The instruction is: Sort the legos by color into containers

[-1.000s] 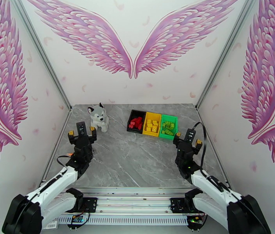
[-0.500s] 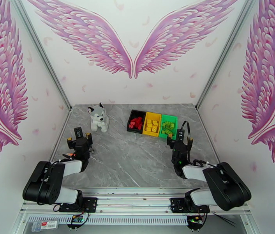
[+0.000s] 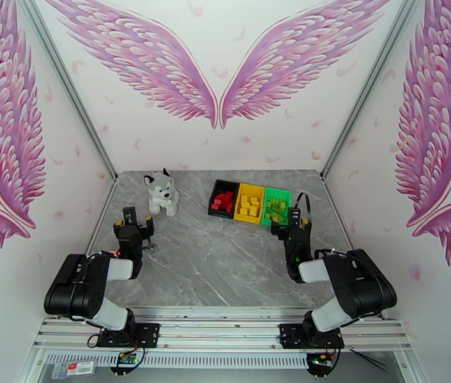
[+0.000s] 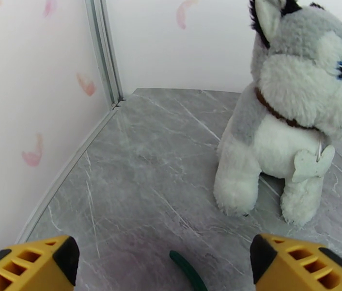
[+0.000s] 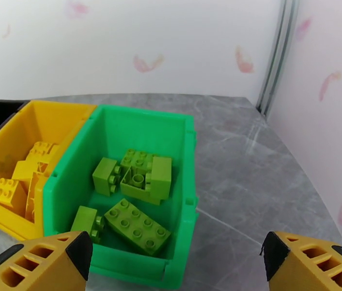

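Both arms have folded back toward their bases. The right gripper [image 5: 176,260] stands wide open and empty just short of the green bin [image 5: 137,124], the left gripper [image 4: 163,255] equally open and empty near the plush husky [image 4: 287,117]. The legos [image 3: 249,205] lie colour-matched in the containers [image 3: 252,185], with none loose on the table [image 3: 213,263], so sorting looks finished

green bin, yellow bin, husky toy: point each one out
green bin [image 5: 137,129], right wrist view, inner back wall
yellow bin [image 5: 54,120], right wrist view, inner back wall
husky toy [image 4: 280,151], left wrist view, white chest
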{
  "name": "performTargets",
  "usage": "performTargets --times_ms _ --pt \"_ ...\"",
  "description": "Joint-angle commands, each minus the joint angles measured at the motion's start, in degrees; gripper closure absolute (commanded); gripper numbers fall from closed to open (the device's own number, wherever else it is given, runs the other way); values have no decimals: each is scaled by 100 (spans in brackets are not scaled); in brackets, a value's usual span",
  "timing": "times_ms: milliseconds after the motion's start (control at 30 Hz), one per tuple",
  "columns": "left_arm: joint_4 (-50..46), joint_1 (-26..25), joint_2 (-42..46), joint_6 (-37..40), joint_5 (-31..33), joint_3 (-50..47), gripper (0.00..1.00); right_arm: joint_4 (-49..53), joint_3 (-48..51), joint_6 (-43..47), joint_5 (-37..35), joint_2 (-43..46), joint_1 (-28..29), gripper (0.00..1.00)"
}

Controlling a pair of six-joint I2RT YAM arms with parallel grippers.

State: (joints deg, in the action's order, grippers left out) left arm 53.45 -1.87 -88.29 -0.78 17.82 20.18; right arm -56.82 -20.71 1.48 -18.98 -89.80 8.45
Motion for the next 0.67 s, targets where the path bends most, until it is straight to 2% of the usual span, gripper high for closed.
performTargets --times_ms 0,367,400,533,633 --pt "-145 37 40 -52 -166 120 1 421 -68 -228 219 83 -80 1" --pt "-144 37 40 -54 -165 117 1 417 -87 -208 221 55 -76 1" --pt "-149 31 40 -53 -162 115 1 441 -99 -192 303 58 -82 1" --pt "-143 32 40 -54 -165 116 1 746 -240 -76 1448 82 -291 1" --pt "-147 33 40 -54 -161 115 1 708 -206 -48 1451 89 -291 1"
